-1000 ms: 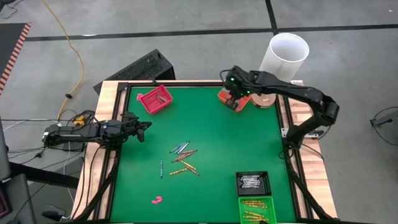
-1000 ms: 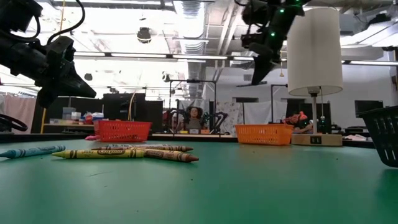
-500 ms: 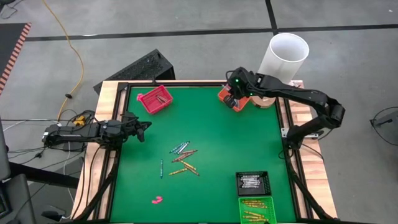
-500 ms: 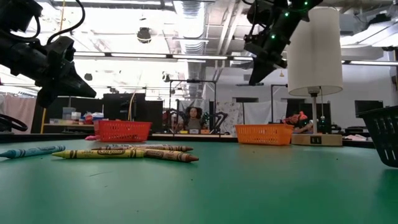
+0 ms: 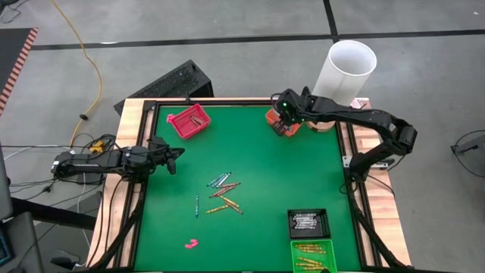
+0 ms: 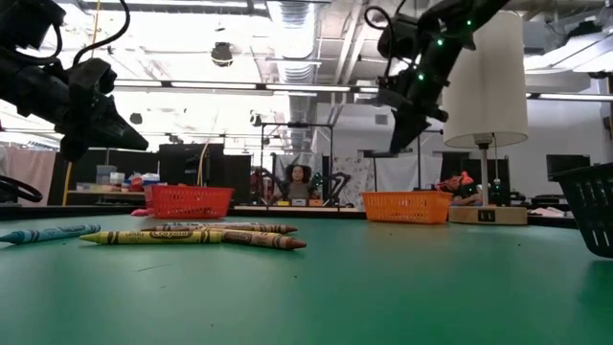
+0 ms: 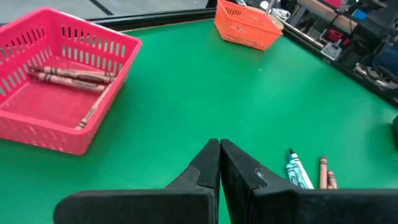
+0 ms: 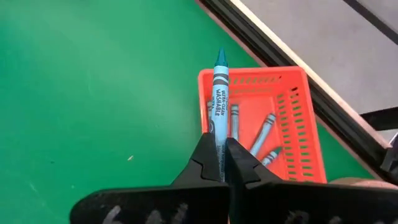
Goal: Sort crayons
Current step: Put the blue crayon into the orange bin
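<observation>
- Your right gripper [image 5: 284,121] has moved slightly down, clamped on a teal crayon [image 8: 219,99].
- Crayon's long axis points forward over the orange basket [image 8: 297,134].
- Left gripper [image 5: 176,157] waits clenched, empty, at nine o'clock.

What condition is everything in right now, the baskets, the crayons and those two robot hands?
Right gripper: fingers shut on a blue-green crayon, above the orange basket.
Left gripper: fingers shut, empty, at the table's left edge.
Orange basket: upright, holds several crayons.
Red basket: upright, holds a few reddish crayons.
Green basket: holds yellowish crayons.
Black basket: holds some pale crayons.
Loose crayons: lying mid-table, unsorted.
</observation>
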Robot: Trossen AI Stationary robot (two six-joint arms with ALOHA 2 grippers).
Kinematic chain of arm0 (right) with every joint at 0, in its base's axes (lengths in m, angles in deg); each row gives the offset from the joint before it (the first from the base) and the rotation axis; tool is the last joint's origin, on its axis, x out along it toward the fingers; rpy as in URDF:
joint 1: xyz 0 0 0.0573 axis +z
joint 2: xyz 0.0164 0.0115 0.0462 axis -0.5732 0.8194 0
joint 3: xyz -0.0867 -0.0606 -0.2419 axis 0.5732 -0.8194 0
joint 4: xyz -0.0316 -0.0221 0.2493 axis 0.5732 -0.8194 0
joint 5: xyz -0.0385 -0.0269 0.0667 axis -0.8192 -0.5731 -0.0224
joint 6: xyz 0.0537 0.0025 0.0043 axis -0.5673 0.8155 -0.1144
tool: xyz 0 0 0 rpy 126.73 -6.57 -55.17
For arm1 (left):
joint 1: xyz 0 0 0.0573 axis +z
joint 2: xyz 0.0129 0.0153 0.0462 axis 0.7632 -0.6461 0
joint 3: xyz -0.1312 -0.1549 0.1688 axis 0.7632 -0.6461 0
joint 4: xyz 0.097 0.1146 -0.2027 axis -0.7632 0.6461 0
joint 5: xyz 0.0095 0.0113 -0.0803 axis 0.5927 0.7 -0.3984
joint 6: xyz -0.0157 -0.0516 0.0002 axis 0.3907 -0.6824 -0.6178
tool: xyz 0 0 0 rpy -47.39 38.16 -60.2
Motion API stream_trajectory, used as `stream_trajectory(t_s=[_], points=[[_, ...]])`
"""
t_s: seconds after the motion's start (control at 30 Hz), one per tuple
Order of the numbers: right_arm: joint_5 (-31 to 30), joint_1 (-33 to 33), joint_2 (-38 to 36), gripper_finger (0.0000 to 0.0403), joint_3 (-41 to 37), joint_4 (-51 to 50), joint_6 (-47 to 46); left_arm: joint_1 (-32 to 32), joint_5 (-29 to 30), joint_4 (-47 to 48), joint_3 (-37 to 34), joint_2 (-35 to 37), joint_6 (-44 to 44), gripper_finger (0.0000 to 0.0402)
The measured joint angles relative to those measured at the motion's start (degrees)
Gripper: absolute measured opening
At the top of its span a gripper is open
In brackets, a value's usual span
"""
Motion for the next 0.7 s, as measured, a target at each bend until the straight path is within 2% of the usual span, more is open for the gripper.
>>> stream_trajectory(t_s=[0.37, 0.7], points=[[-1.3, -3.8, 0.6, 0.0, -8.6, 8.9, -6.9, 0.0, 0.0, 0.0, 0.0, 0.0, -2.1, 0.0], [-0.8, -4.8, 5.5, 0.0, -8.9, 11.3, -6.4, 0.0, 2.4, -0.1, 0.0, 0.0, -2.5, 0.0]])
